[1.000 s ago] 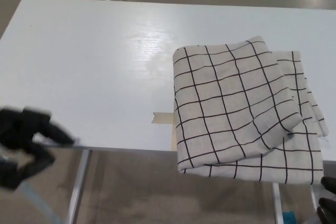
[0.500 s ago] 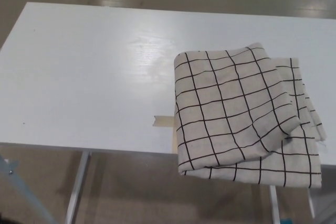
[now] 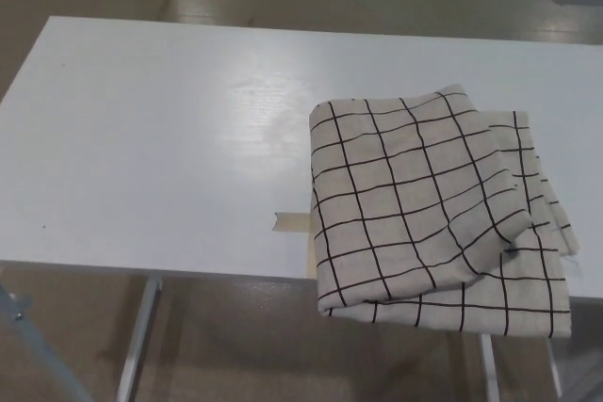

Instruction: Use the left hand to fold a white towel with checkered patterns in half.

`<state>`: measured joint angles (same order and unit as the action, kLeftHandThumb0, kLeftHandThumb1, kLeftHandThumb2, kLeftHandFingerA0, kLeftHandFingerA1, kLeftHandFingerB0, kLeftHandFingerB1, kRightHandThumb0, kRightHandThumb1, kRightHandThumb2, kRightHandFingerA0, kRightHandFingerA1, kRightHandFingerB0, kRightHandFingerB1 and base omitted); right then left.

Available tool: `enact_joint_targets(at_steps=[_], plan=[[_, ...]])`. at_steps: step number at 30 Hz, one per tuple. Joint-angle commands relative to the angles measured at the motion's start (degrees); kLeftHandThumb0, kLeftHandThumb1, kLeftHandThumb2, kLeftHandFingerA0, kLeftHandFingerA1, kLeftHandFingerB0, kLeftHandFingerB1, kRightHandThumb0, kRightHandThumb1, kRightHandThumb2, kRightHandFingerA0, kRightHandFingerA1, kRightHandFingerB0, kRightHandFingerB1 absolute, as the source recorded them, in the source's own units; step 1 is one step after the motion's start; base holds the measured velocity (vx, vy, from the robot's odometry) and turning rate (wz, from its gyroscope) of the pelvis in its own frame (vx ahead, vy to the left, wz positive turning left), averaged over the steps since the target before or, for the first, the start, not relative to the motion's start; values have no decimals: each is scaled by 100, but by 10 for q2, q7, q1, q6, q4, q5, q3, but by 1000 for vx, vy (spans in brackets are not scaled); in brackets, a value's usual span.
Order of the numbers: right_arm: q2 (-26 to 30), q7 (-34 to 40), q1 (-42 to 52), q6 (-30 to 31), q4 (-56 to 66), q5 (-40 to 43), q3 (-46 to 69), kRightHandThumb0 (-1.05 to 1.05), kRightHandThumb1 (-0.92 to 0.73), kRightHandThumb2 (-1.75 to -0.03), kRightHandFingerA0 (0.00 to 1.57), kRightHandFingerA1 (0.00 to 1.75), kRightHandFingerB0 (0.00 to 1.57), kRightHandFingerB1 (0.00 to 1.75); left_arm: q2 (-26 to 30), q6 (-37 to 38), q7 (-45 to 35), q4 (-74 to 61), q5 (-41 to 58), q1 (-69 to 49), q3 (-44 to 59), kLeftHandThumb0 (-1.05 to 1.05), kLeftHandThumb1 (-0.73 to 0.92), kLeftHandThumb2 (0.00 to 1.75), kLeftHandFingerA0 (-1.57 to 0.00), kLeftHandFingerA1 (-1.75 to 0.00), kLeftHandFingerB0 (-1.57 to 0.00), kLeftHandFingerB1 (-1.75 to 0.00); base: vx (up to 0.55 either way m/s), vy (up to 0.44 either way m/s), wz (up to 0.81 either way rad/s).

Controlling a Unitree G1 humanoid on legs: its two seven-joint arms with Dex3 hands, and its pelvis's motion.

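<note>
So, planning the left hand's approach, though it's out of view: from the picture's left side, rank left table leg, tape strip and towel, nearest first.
1. Left table leg, under the front edge.
2. Tape strip, middle, at the front edge.
3. Towel, right, overhanging the front edge.

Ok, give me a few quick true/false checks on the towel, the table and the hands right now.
1. The checkered towel lies folded, one layer over another. True.
2. The towel sits at the table's far left corner. False: it lies at the right, on the near edge of the white table.
3. The towel's near edge overhangs the table. True.
4. The left hand grips the towel. False: neither hand is in view.
5. A strip of tape lies by the towel's left side. True.
</note>
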<state>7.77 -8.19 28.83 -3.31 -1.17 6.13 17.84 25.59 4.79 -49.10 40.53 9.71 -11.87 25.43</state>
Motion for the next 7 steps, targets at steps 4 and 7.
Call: enact_joint_targets(at_steps=[4,7], plan=[[-5,1,6,5,-14,-16,-31,-28,-54,-55,50,52,58,53,-41,116,181,70,-57,32,-33,-35,18,83,0,-50,0,-47,0,0,0],[-4,1,2,12,-11,-10,-31,-28,-54,-55,49,55,58,53,-41,128,187,78,-57,36,-39,-35,19,83,0,-50,0,-47,0,0,0]])
